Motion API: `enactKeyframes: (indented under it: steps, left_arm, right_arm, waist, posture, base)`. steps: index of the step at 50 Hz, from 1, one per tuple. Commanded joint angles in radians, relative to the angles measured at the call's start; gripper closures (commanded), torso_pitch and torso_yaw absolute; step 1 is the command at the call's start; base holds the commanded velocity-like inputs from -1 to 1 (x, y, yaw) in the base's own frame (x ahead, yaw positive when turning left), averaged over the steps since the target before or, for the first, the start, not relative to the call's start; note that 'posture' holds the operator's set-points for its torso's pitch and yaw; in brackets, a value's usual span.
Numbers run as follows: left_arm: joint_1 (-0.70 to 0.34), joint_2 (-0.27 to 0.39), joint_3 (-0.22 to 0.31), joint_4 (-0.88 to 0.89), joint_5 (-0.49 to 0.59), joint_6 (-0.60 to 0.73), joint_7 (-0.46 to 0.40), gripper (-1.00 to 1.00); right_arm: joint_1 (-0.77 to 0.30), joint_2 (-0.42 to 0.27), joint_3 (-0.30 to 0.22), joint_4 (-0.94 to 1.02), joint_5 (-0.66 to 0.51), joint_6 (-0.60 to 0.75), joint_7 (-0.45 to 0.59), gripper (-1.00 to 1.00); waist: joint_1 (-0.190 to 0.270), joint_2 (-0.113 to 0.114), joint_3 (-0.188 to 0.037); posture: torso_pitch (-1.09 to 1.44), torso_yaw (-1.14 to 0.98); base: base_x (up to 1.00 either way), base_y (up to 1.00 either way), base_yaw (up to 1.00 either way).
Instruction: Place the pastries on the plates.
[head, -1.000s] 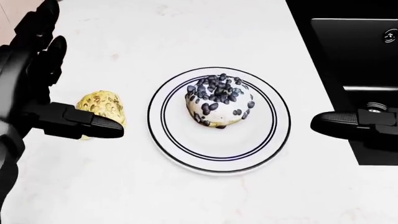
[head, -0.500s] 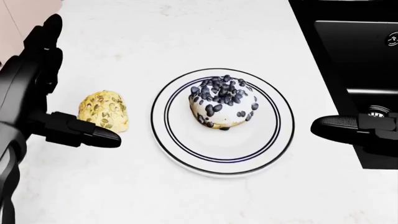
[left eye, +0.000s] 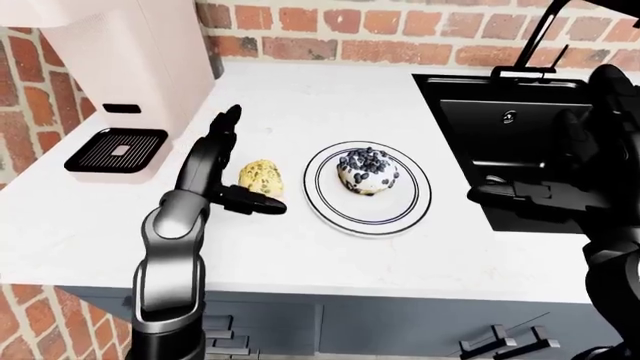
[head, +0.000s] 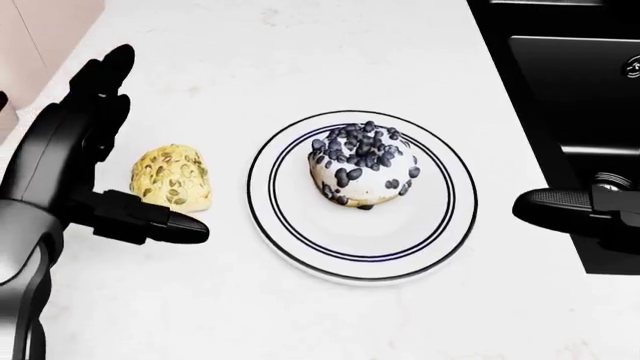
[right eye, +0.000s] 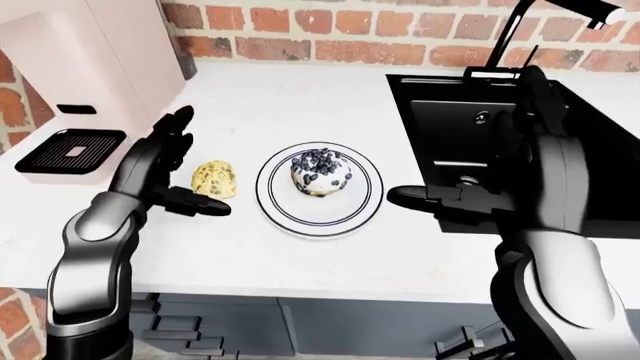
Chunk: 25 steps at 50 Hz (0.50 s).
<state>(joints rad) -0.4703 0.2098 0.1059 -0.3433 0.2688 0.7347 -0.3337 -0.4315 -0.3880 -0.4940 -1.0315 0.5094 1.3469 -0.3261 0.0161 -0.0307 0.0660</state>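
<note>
Where round striped plate (head: 300, 247) holds seeded white bun (head: 362, 165), lumpy yellow scone (head: 171, 178) leftward, left hand (head: 75, 172) spread beside, right hand (right eye: 500, 176) splayed rightward.

Your left hand (head: 75, 172) is drifting right in the head view, its spread fingers closing in beside the seeded pastry (head: 171, 178), thumb now just below it. Your right hand (head: 580, 210) is sliding slightly right and down. The whole view is shifting a little too.
</note>
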Motion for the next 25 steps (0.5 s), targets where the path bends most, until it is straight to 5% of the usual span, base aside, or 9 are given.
enactKeyframes:
  steps: [1, 10, 25]
  left_arm:
    - [-0.026, 0.005, 0.007, -0.032, 0.006, -0.033, 0.004, -0.87]
    - [-0.016, -0.001, 0.005, -0.009, 0.021, -0.059, -0.001, -0.50]
    - [-0.001, -0.013, -0.003, 0.030, 0.038, -0.098, 0.002, -0.46]
  right_arm:
    - [-0.014, -0.020, -0.012, -0.016, 0.030, -0.033, -0.026, -1.00]
    - [-0.002, -0.033, -0.014, -0.016, 0.095, -0.051, -0.084, -1.00]
    - [0.020, -0.043, -0.018, -0.016, 0.122, -0.067, -0.105, -1.00]
  waist:
    - [0.000, -0.001, -0.022]
    - [0.001, -0.005, -0.021]
    - [0.002, -0.008, -0.023]
  posture:
    - [0.05, 0.00]
    - [0.05, 0.00]
    - [0.05, 0.00]
  base:
    - [0.00, 0.00, 0.00]
    - [0.00, 0.00, 0.00]
    - [0.00, 0.00, 0.00]
